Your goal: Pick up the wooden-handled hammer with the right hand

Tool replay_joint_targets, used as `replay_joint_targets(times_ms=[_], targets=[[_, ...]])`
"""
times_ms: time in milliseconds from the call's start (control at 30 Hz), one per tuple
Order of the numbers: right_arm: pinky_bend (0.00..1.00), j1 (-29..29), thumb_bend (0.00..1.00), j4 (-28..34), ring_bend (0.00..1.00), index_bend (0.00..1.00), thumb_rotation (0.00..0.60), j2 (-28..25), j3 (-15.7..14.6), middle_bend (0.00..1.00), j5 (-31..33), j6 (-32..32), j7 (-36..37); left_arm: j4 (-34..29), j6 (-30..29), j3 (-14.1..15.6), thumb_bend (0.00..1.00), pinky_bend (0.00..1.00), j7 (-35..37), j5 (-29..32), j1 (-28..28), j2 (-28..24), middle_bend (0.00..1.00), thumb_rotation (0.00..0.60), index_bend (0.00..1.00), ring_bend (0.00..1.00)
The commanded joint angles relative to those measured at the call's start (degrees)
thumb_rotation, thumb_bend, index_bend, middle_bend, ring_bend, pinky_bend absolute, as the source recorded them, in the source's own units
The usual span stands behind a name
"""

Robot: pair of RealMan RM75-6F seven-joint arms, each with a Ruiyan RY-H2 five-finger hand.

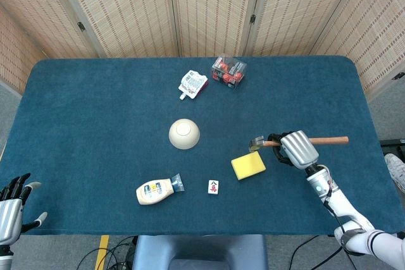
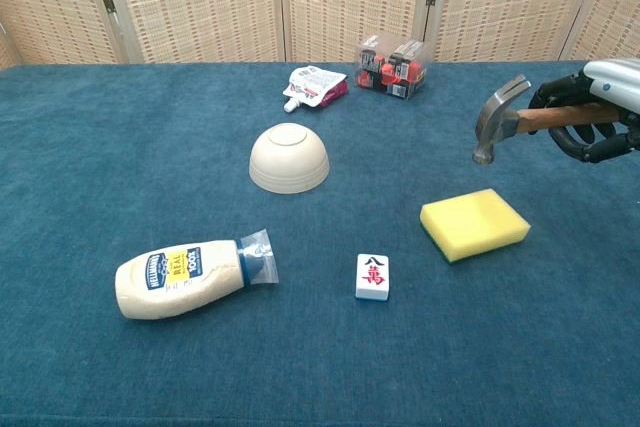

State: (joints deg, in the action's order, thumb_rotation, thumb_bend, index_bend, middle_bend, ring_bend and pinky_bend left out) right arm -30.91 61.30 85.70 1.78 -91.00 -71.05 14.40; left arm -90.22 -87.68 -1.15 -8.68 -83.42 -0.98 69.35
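My right hand (image 1: 296, 148) (image 2: 598, 112) grips the wooden-handled hammer (image 1: 328, 140) (image 2: 500, 123) near its head, fingers wrapped around the handle. The hammer hangs in the air above the blue table (image 1: 95, 118), its metal head pointing left over the yellow sponge (image 1: 248, 165) (image 2: 474, 223). In the head view the wooden handle sticks out to the right of the hand. My left hand (image 1: 11, 210) is at the bottom left corner of the head view, above the table's front left corner, with its fingers spread and nothing in it.
A cream bowl (image 1: 184, 133) (image 2: 288, 157) lies upside down mid-table. A mayonnaise bottle (image 1: 157, 190) (image 2: 190, 276) and a mahjong tile (image 1: 214, 186) (image 2: 372, 276) lie near the front. A white pouch (image 1: 192, 84) (image 2: 316, 86) and a clear box of small items (image 1: 228, 71) (image 2: 394, 65) sit at the back.
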Motion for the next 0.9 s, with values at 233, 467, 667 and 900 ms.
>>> replay_joint_targets(times_ms=[233,467,667,900], targets=[[0.72,-0.04,0.77,1.1,0.68,0.74,0.6,0.7,-2.3,0.83,-1.31,2.81,-2.28,0.25,0.08,0.21,0.2,0.21,0.37,-0.36,0.05,0.34,0.13,0.6,0.29,0.12],[0.72,-1.25,0.77,-1.85,0.68,0.75,0.6,3.01,-3.85,0.83,-2.25,6.46,-3.94,0.56,-0.24,0.4,0.2,0.21,0.94,-0.16,-0.4,0.2,0.13,0.6,0.29,0.12],[0.72,-1.44,0.77,0.87,0.69,0.76,0.6,1.55,-1.49,0.83,-2.39,2.38,-1.75,0.59,-0.55,0.39,0.2,0.21,1.23,-0.09,-0.67,0.06,0.13,0.6,0.29,0.12],[0.72,-1.25,0.77,4.68,0.69,0.76,0.6,-0.19,-0.49,0.83,-2.7,-0.09,-0.82,0.49,-0.68,0.35,0.2,0.21,1.15,-0.41,-0.6,0.09,0.13,0.6,0.29,0.12]])
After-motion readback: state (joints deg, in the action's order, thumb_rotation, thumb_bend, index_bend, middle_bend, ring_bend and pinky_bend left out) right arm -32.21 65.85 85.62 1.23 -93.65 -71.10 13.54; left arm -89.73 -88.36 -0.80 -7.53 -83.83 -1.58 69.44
